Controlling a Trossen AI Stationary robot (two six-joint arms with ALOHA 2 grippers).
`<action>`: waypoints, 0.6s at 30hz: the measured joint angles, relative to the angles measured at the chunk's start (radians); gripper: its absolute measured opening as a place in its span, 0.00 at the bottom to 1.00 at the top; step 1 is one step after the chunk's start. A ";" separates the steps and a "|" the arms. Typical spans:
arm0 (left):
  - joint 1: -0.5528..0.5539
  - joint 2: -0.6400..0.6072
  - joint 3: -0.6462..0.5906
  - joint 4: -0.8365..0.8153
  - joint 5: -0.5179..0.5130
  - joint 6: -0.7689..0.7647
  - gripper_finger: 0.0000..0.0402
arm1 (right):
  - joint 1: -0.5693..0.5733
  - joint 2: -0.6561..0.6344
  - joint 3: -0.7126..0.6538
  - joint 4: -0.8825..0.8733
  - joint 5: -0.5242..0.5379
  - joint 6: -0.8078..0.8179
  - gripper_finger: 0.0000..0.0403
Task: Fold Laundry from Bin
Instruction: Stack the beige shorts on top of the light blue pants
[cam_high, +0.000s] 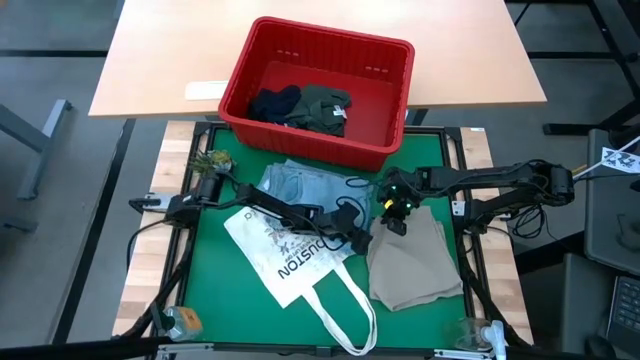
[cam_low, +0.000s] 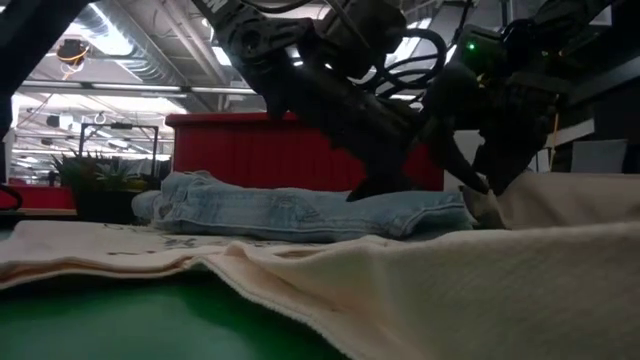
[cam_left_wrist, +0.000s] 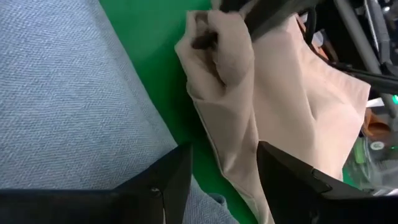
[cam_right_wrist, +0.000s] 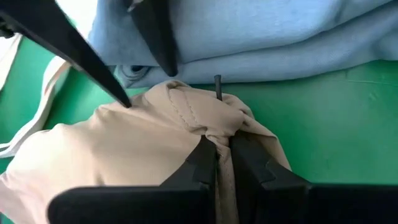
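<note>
The beige cloth (cam_high: 412, 262) lies on the green mat at the right. My right gripper (cam_high: 397, 224) is shut on its far left corner. My left gripper (cam_left_wrist: 224, 147) reaches in from the table's left and stands open. Its two fingers (cam_right_wrist: 119, 93) are on either side of the cloth's left edge (cam_left_wrist: 235, 163), close beside the right gripper; I cannot tell whether they touch it. Folded light blue jeans (cam_high: 298, 184) lie just beyond. The red bin (cam_high: 318, 92) at the far edge holds dark garments (cam_high: 305, 108). My right gripper pinches a bunched-up fold at the beige cloth's far left corner (cam_right_wrist: 208, 129) between its two fingers (cam_right_wrist: 205, 158). The fingers slant down from the table's right. The bunch stands a little proud, while the remainder of the cloth lies slack on the mat.
A white tote bag (cam_high: 288, 258) printed with dark letters lies on the mat's left half, under my left arm, its handles toward the near edge. The bin sits on a wooden table beyond the mat. Bare green mat (cam_high: 215, 300) shows at the near left.
</note>
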 joint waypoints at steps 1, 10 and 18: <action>0.001 0.000 0.000 0.000 0.000 0.000 0.44 | 0.000 0.000 0.000 0.001 0.000 0.000 0.07; 0.005 0.001 -0.002 0.047 -0.006 0.003 0.44 | 0.000 0.000 0.000 0.096 0.009 0.000 0.07; 0.006 0.001 -0.002 0.049 -0.006 0.013 0.38 | 0.000 0.000 0.000 0.126 0.008 0.000 0.07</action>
